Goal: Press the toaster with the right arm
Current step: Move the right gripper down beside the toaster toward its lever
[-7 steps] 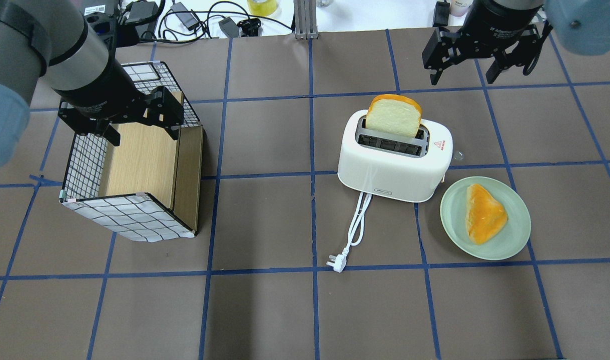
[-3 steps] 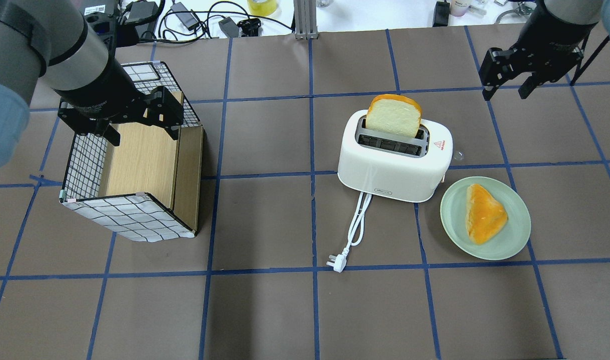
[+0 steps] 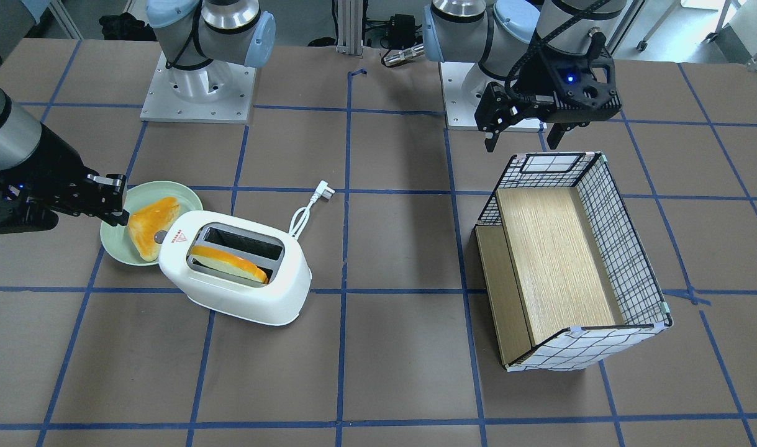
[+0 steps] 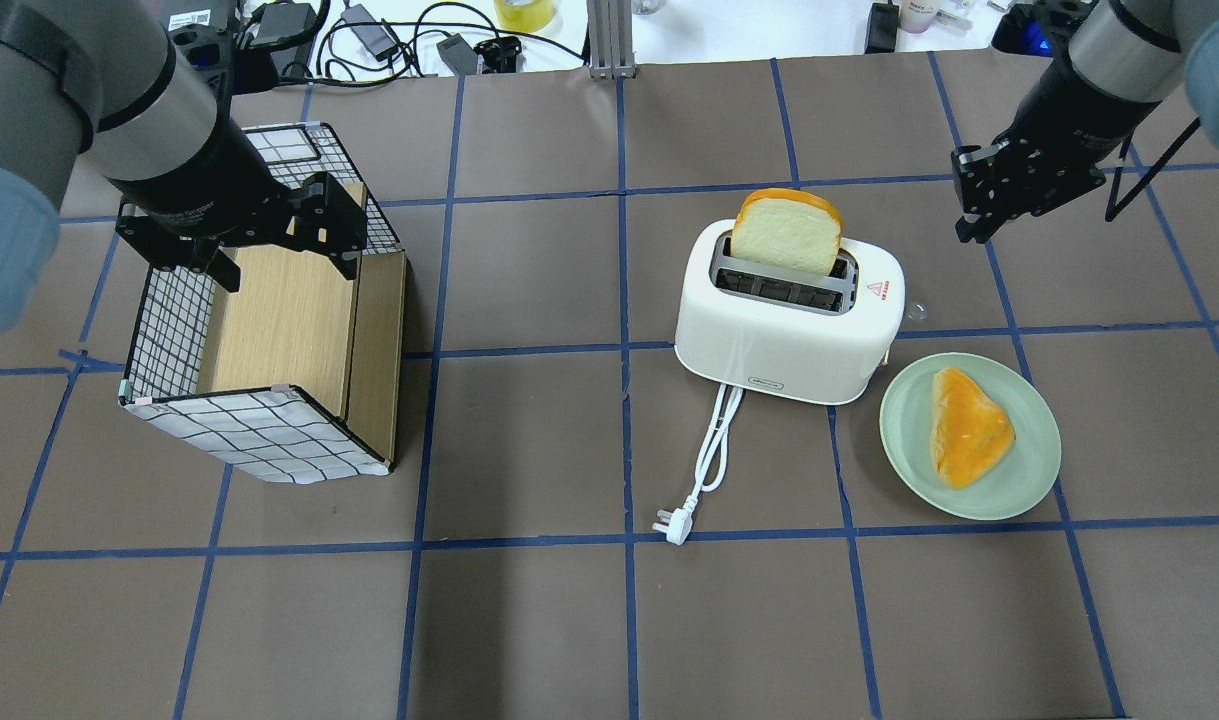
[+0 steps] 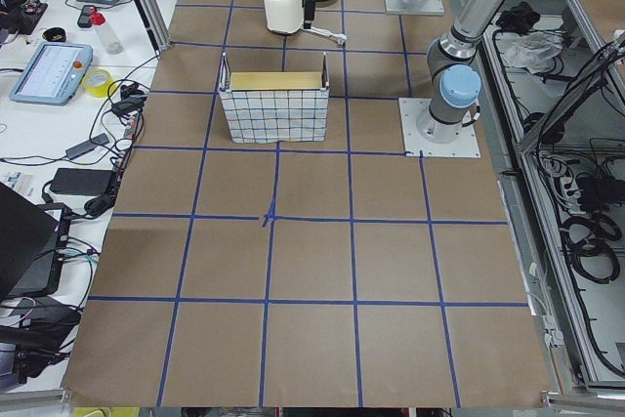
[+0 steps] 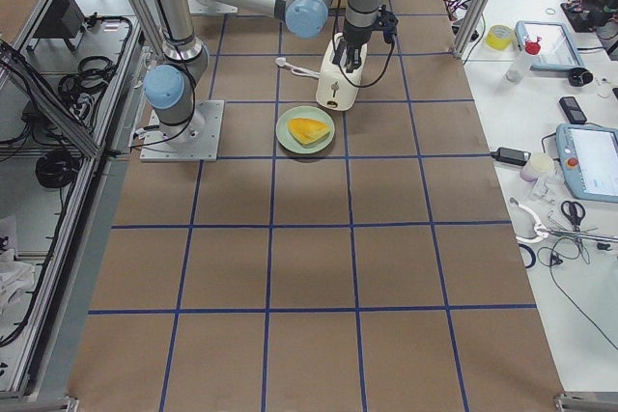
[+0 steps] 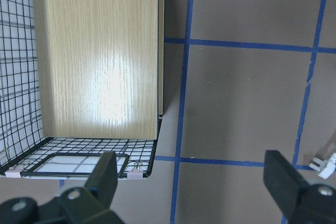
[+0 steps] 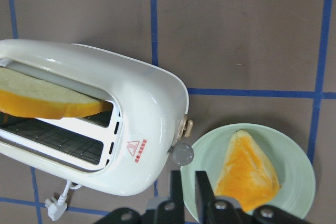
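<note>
1. The right hand is clenched, its fingers almost together and gripping nothing. Its tips hang just short of the toaster's grey button.
2. The toaster stands on the bench just beside a green plate, with a bread slice upright in one slot.
3. The left hand is spread wide and empty above the wire basket.
4. The right wrist and front views show the button. The overhead view shows the white cord.
</note>
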Controlling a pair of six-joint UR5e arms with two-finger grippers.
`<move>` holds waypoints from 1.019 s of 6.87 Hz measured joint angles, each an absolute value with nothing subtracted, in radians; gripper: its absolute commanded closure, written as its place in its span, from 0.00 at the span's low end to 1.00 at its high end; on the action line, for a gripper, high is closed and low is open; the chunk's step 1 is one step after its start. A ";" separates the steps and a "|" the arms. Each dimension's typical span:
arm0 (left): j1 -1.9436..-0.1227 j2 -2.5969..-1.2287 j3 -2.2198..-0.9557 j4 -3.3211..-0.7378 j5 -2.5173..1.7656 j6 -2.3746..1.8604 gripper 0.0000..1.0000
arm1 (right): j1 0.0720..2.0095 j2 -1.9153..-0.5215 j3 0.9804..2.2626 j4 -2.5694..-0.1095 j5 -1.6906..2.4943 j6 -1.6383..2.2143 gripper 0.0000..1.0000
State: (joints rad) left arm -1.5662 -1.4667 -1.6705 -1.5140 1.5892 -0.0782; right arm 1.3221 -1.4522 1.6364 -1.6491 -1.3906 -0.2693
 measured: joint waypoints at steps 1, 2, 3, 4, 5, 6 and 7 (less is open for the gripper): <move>-1.566 -1.467 -1.671 -1.514 1.589 -0.078 0.00 | 1.315 -1.448 1.657 -1.649 -1.363 -0.276 1.00; -1.566 -1.467 -1.670 -1.514 1.589 -0.078 0.00 | 1.305 -1.445 1.672 -1.647 -1.353 -0.290 1.00; -1.566 -1.467 -1.671 -1.514 1.589 -0.078 0.00 | 1.294 -1.437 1.684 -1.644 -1.350 -0.309 1.00; -1.566 -1.467 -1.671 -1.514 1.589 -0.078 0.00 | 1.284 -1.429 1.692 -1.641 -1.348 -0.331 1.00; -1.566 -1.466 -1.671 -1.514 1.589 -0.078 0.00 | 1.274 -1.425 1.698 -1.639 -1.347 -0.352 1.00; -1.566 -1.466 -1.671 -1.514 1.589 -0.078 0.00 | 1.267 -1.423 1.707 -1.639 -1.338 -0.372 1.00; -1.566 -1.466 -1.671 -1.514 1.589 -0.078 0.00 | 1.265 -1.420 1.717 -1.641 -1.312 -0.387 1.00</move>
